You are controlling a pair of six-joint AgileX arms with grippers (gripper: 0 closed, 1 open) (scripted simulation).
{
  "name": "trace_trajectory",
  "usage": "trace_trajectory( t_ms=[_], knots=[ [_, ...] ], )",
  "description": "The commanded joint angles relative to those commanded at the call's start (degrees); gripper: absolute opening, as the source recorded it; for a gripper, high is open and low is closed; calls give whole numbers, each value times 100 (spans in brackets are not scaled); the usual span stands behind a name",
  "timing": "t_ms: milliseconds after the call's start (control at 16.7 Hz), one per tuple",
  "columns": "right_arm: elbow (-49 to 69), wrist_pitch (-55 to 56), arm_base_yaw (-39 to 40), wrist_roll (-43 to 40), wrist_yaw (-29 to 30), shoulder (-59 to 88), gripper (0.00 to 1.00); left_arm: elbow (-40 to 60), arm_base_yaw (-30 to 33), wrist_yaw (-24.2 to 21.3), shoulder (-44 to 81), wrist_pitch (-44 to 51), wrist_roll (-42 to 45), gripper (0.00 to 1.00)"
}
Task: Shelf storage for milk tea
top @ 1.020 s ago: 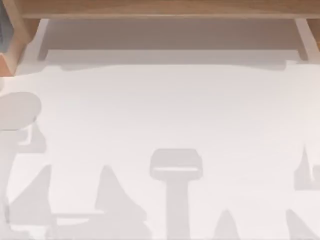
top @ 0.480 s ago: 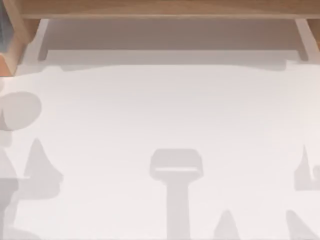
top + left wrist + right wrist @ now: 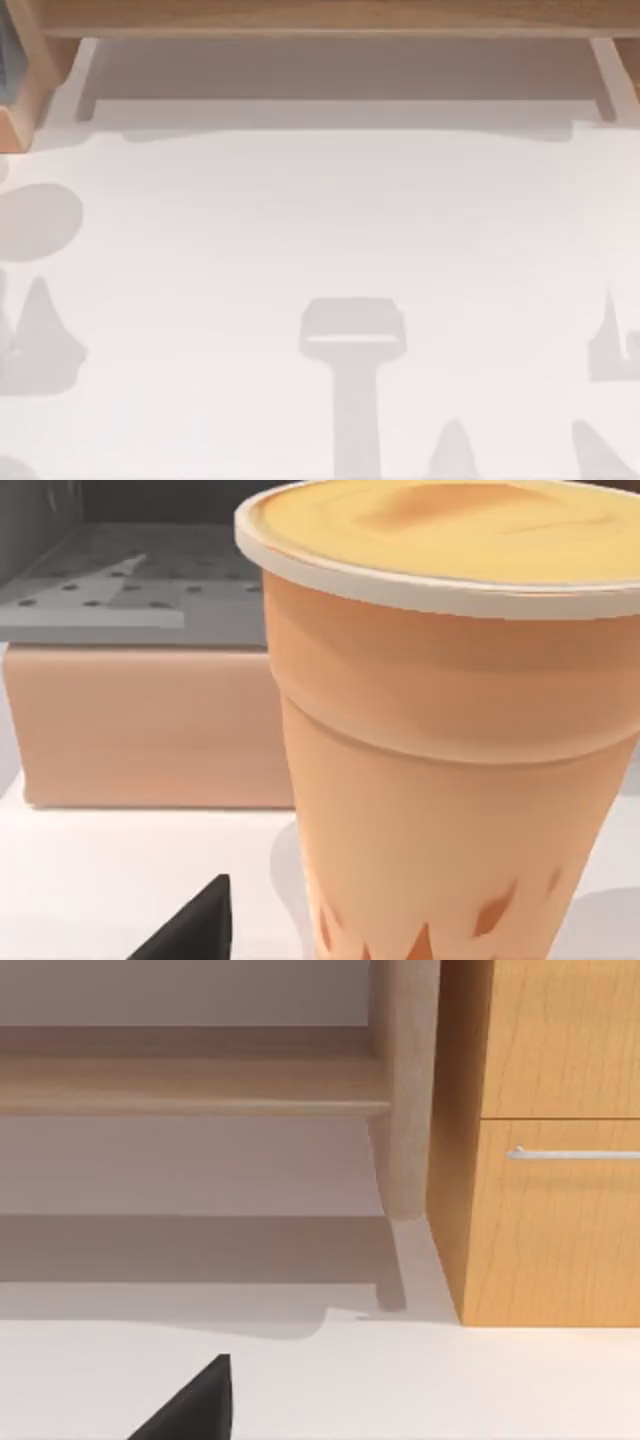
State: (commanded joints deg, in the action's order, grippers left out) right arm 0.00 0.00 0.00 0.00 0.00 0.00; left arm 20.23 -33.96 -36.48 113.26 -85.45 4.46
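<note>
A: Where's the milk tea (image 3: 440, 760)?

B: Upright on the bench (image 3: 320, 220), right before the left pincer (image 3: 190, 930); whether that pincer grips it, I can't tell.

A: Risk?

B: A loose hold could tip it short of the shelf (image 3: 320, 18).

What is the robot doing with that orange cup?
The left arm's camera is right up close to the milk tea, a tall orange cup with a pale rim, standing upright on the white table. The cup has not reached the shelf, the long wooden board at the far edge of the table. The right arm's camera looks at the shelf's side support, next to a wooden cabinet with a drawer handle.
</note>
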Motion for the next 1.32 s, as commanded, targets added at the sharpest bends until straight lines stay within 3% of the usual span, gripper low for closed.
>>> trace_trajectory(
  t_ms=[300,780,1020,1320],
  knots=[
    [0,0,0,0,0,0,100,188,125,120,91,87,-18,100],
    [0,0,0,0,0,0,100,1578,841,821,810,687,-129,100],
    [0,0,0,0,0,0,100,1629,871,851,835,712,-133,100],
    [0,0,0,0,0,0,100,1629,871,851,835,712,-133,62]
  ],
)
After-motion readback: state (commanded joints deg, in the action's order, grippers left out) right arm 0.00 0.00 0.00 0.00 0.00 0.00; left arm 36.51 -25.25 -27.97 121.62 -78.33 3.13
